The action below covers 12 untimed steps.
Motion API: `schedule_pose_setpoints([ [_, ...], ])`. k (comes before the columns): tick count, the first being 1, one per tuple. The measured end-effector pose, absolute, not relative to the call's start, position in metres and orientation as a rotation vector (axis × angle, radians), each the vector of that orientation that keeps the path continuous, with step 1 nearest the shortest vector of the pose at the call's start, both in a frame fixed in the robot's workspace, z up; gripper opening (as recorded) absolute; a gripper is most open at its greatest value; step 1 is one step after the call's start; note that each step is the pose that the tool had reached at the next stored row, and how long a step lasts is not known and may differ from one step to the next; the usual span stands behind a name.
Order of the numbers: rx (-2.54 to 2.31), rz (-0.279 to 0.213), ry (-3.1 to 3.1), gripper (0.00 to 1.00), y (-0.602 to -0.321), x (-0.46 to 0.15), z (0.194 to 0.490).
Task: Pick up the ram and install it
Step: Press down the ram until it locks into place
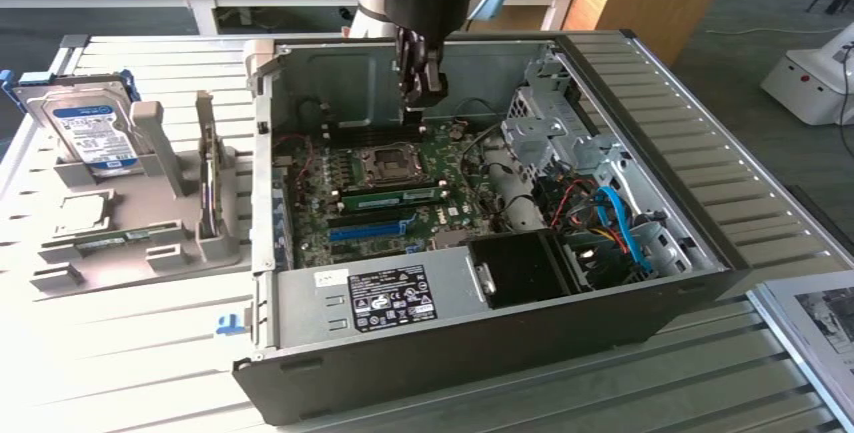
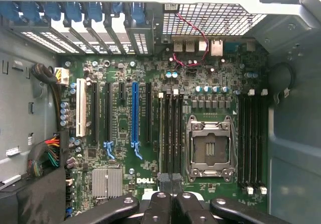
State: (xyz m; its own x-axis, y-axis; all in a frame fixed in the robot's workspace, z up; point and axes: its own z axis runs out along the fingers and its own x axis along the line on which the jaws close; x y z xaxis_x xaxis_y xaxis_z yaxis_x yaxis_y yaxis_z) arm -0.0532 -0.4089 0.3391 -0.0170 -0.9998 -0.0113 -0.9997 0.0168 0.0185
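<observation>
- Slatted pale metal table point(image 1: 147, 353) carries everything; desks and a wooden panel stand behind it at twelve o'clock in the exterior view.
- We count one black and grey computer tower case point(image 1: 454, 353) lying on its side with its side panel off, so its interior is open from above.
- Its raised walls fence the large green motherboard point(image 1: 441, 218) all round. At three o'clock of the board a grey metal drive cage point(image 1: 547, 133) and a tangle of red and blue cables point(image 1: 607, 218) crowd the edge. At six o'clock sits one grey power supply box with a black label point(image 1: 387, 298).
- One black two-fingered gripper point(image 1: 424, 98) hangs over the board's twelve o'clock side, apart from it, with free air around it. Its fingers are pressed together and we see nothing between them; the wrist view shows them point(image 2: 170, 180) over the board near the Dell lettering.
- One thin green ram stick with dark chips point(image 1: 394, 196) stands on edge on the board, at six o'clock of the single square metal processor socket point(image 1: 391, 160) and at twelve o'clock of the one long blue slot strip point(image 1: 367, 230). It looks seated in a slot, well below the gripper.
- From the wrist view we count one white slot point(image 2: 80, 111) and one ribbed silver heatsink point(image 2: 106, 182).
- At nine o'clock of the case, one grey plastic fixture point(image 1: 134, 253) holds one upright silver hard drive point(image 1: 87, 128).
</observation>
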Motion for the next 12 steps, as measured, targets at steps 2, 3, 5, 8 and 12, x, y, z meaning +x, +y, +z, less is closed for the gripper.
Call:
schedule_pose_setpoints([
  [2, 2.199, -0.033, -2.236, 0.1, -0.4089, -0.0532, 0.3391],
  [3, 2.199, -0.033, -2.237, 0.1, -0.4089, -0.0532, 0.3391],
  [5, 2.199, -0.033, -2.237, 0.1, -0.4089, -0.0532, 0.3391],
  [8, 2.199, -0.033, -2.237, 0.1, -0.4088, -0.0532, 0.3391],
  [12, 2.157, -0.033, -2.278, 0.1, -0.4088, -0.0532, 0.339],
])
